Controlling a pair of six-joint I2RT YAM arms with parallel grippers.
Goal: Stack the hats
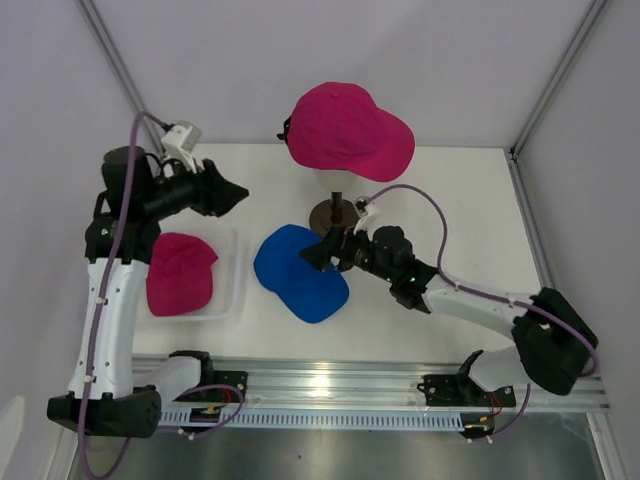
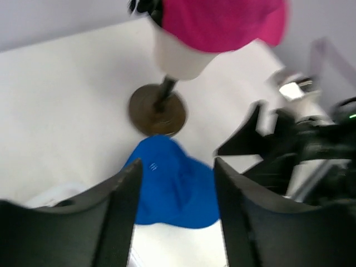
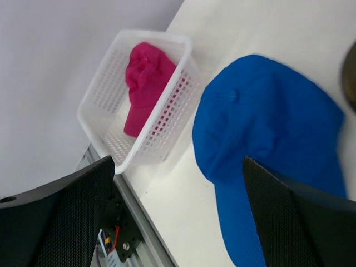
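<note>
We see the blue cap at centre, our right gripper spread wide & empty at its 3 o'clock edge, prob. to grab it. Left gripper, parted & empty, hovers at 10, by the white basket holding a pink cap.

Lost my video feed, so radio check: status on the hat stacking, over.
Left gripper open, raised; right gripper open at blue cap on the table. Pink cap on mannequin head, second pink cap in basket. Nothing blocking the blue cap.
</note>
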